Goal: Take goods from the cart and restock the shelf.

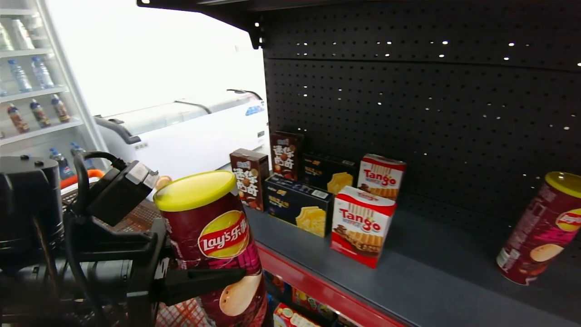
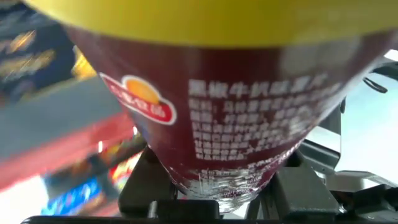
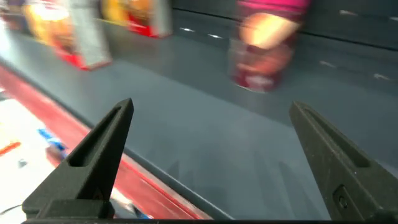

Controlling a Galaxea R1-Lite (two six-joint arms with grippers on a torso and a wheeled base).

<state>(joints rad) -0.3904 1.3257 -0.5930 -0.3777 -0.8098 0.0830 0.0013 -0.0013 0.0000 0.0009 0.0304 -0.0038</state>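
Chips can (image 1: 211, 245) stands near upright, long axis vertical, clamped in the left hand (image 1: 199, 274) just outside the front lip of the shelf (image 1: 422, 277); its bare deck lies toward 2 o'clock in the head view. Right hand (image 3: 211, 162), fingers apart, hovers above that deck, carrying nothing.

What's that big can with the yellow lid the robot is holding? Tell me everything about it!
It is a tall round chip can, dark red, with a flat yellow lid on top and a red-and-yellow logo and a chip picture on its side. It looks like cardboard and is closed. It is nearly upright in the air, in front of the shelf, near its red edge, not on it yet. The left gripper clamps its lower half; nothing else touches it.
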